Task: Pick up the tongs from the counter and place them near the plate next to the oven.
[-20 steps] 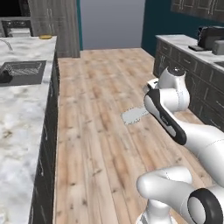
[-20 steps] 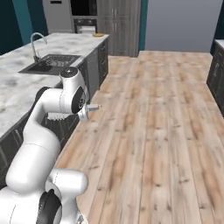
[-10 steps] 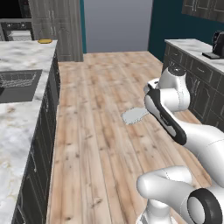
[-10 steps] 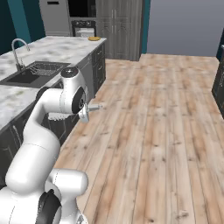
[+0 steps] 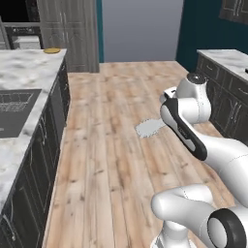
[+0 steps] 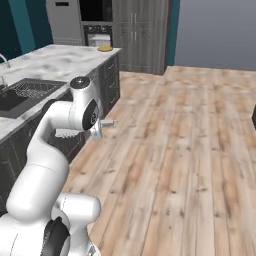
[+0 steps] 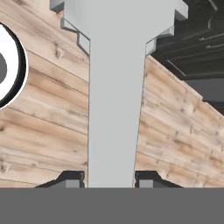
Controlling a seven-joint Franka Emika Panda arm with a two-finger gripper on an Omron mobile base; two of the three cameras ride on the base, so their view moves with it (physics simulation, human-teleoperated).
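The slim silver-grey tongs run up the middle of the hand view, and my gripper is shut on their shaft, one dark fingertip on each side. From the base views the tongs stick out sideways from the hand, held over the wooden floor beside the counter. The small yellow-rimmed plate lies at the far end of the marble counter. Behind it stands the dark oven in grey cabinetry.
A sink basin is sunk into the counter near me, with a faucet at its left edge. A second dark cabinet run lines the right side. Open wooden floor stretches ahead.
The whole picture has shifted: the base has driven along the counter toward the oven end, so plate and oven stand closer. The arm keeps its pose, still holding the tongs.
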